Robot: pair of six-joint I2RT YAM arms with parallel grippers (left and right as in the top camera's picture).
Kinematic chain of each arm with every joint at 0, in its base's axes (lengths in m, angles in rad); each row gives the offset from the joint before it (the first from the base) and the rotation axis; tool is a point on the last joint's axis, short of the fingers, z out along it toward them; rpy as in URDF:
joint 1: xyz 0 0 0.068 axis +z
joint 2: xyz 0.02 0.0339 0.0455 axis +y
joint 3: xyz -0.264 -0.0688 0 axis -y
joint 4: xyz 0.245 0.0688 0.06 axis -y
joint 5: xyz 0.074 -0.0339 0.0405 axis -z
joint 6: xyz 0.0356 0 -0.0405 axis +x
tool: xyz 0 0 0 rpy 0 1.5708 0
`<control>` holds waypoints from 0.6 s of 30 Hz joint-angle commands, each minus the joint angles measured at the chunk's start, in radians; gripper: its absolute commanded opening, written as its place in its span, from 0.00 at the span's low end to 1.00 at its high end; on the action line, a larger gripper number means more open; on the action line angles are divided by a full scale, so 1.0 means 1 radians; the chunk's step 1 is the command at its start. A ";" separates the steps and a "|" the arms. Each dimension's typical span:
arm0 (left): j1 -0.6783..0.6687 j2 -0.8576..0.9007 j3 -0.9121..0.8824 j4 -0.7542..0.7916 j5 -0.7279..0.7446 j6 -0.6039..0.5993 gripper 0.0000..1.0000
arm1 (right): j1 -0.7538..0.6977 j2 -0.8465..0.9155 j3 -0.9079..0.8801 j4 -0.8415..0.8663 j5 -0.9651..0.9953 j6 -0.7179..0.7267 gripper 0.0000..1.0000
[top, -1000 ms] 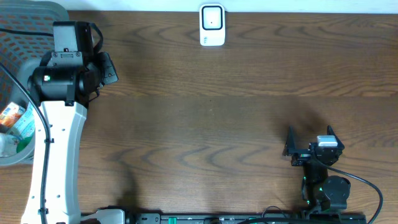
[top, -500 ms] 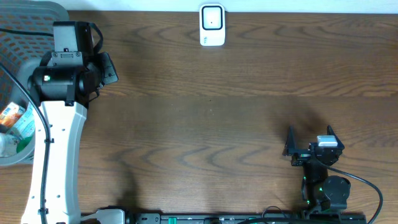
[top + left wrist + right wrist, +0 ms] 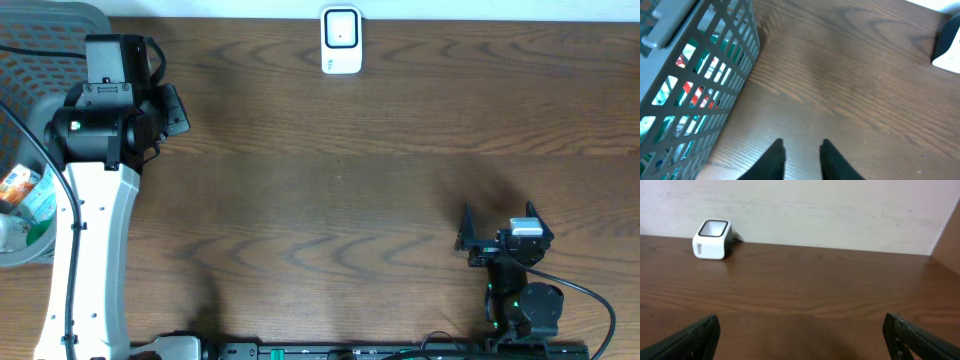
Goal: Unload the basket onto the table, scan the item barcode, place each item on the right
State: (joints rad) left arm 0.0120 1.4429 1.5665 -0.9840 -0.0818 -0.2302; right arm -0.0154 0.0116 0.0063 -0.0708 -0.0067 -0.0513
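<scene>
I judge the job barely begun: nothing lies on the table [image 3: 380,180] near the scanner [image 3: 341,40], so picking, presenting and scanning all remain. The basket [image 3: 715,65] sits at the table's left end. My left gripper [image 3: 802,147] hangs just beside it, fingers slightly parted, empty. My right gripper [image 3: 801,325] waits wide open, well apart. The items [image 3: 695,85] lie inside the basket: small packets printed red, green and white.

Overhead looks straight down; left wrist tilts close beside the basket [image 3: 695,90]; right wrist gazes low toward the wall [image 3: 815,210] — all catch the scanner [image 3: 712,240].
</scene>
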 commanded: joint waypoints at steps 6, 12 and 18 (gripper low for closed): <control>0.004 0.006 0.019 -0.001 -0.010 0.011 0.07 | 0.003 -0.006 -0.001 -0.005 0.005 0.002 0.99; 0.004 0.006 0.019 -0.001 -0.010 0.011 0.07 | 0.003 -0.006 -0.001 -0.005 0.005 0.002 0.99; 0.004 0.006 0.019 -0.001 -0.010 0.011 0.17 | 0.003 -0.006 -0.001 -0.005 0.005 0.002 0.99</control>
State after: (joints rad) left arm 0.0120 1.4429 1.5665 -0.9840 -0.0826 -0.2226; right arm -0.0154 0.0116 0.0063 -0.0708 -0.0067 -0.0517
